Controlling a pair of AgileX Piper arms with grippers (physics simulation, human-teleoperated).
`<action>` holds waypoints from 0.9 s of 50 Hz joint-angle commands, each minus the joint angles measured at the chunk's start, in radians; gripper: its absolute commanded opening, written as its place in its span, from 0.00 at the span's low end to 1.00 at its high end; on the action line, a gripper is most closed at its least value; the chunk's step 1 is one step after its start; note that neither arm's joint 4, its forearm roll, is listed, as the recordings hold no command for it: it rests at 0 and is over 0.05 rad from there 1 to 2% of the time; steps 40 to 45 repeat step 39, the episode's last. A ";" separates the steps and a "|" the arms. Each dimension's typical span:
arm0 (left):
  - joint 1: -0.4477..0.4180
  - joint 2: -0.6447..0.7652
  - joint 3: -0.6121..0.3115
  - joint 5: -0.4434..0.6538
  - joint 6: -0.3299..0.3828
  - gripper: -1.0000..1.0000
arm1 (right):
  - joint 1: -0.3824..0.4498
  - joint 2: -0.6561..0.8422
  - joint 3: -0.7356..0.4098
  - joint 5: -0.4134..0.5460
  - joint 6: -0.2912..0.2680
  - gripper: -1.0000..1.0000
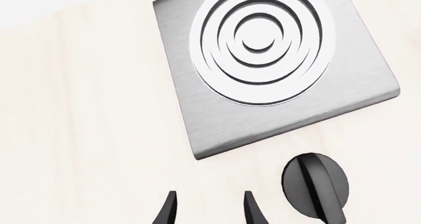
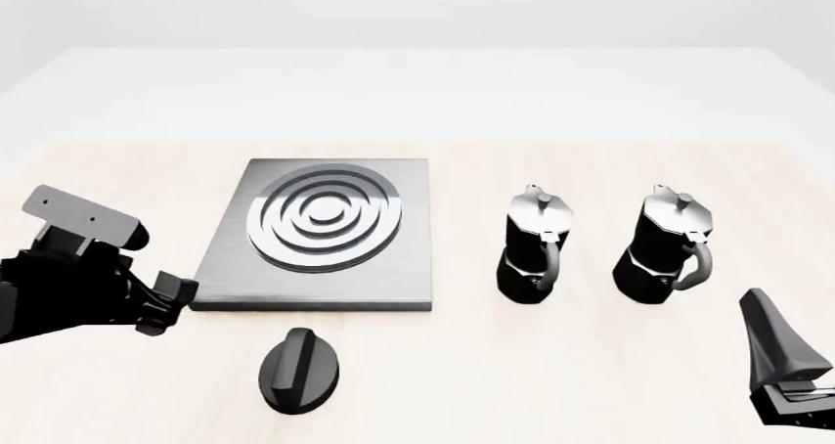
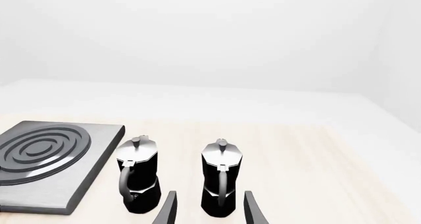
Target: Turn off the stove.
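Pale wood-grain table [image 2: 588,385] carries everything, with the stove [image 2: 391,268] as its biggest item: a flat grey metal slab with concentric silver rings, lying flat. Right of the stove, well apart from it, stand two upright black-and-silver moka pots [image 2: 535,244] [image 2: 666,246], side by side. Just in front of the stove's near edge sits its round black knob [image 2: 300,368], separate from the slab, raised bar on top. The left gripper [image 1: 209,209] hovers to the stove's front left, beside the knob, fingers spread and holding nothing. The right gripper [image 3: 209,209] hangs off to the stove's right, before the pots, likewise spread and empty.
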 commanded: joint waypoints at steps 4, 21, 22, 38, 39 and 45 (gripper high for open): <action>0.112 -0.229 -0.121 0.198 0.014 1.00 | 0.008 -0.007 0.000 0.003 -0.003 1.00; 0.161 -0.360 -0.236 0.312 -0.019 1.00 | 0.017 -0.026 0.000 0.023 -0.008 1.00; 0.161 -0.365 -0.239 0.315 -0.019 1.00 | 0.017 -0.026 0.000 0.023 -0.008 1.00; 0.122 -0.449 -0.347 0.400 -0.161 1.00 | 0.025 -0.004 0.000 -0.001 -0.016 1.00; 0.122 -0.449 -0.347 0.400 -0.161 1.00 | 0.026 -0.004 0.000 -0.001 -0.016 1.00; 0.122 -0.449 -0.347 0.400 -0.161 1.00 | 0.026 -0.004 0.000 -0.001 -0.016 1.00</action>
